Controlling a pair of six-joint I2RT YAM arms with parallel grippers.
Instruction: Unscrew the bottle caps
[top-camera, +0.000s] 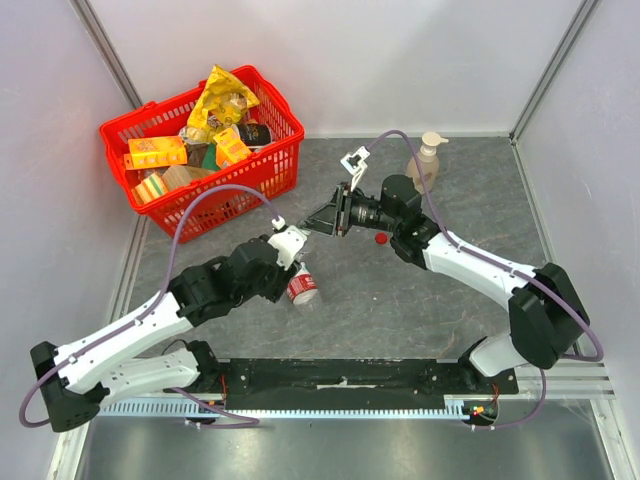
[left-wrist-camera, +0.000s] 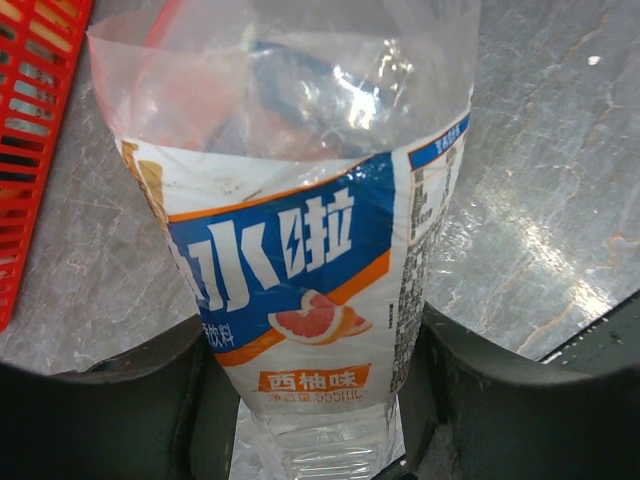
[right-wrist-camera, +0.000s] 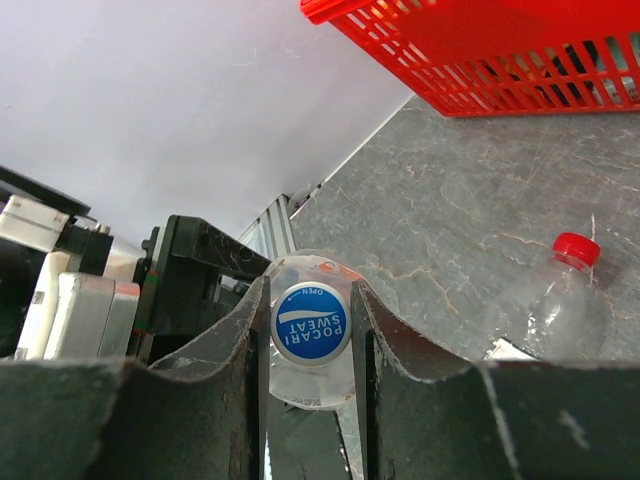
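My left gripper (left-wrist-camera: 320, 395) is shut on a clear bottle (left-wrist-camera: 300, 260) with a white, blue and orange label, gripped near its neck. My right gripper (right-wrist-camera: 310, 292) is shut on that bottle's cap (right-wrist-camera: 311, 322), a white cap with a blue printed top; a finger touches it on each side. In the top view the two grippers meet at mid-table, left (top-camera: 291, 246) and right (top-camera: 312, 224), and the held bottle shows just below the left one. A second bottle (top-camera: 303, 288) lies on the table by my right wrist; its red cap (right-wrist-camera: 576, 249) is on.
A red basket (top-camera: 283, 160) full of packets stands at the back left. A beige pump soap bottle (top-camera: 427, 158) stands at the back right behind my right arm. White walls close the table at the back and sides.
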